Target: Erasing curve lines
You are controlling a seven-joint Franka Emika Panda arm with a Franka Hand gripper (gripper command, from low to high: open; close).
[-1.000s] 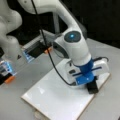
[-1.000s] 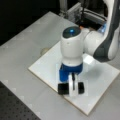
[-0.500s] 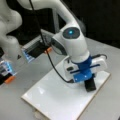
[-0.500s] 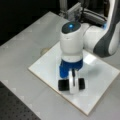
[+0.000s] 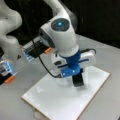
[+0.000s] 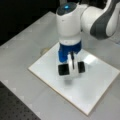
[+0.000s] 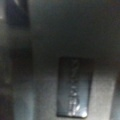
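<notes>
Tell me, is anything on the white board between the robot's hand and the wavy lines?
Nothing visible is. The hand is low over the white board in both front views, and no wavy line shows on the board at all.

White arm (image 5: pixel 60 35), blue wrist collar (image 5: pixel 72 60), black cable (image 5: pixel 46 67).

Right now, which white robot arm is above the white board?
The arm with the blue light, gripper over the white board; its base stands at a front view's left.
</notes>
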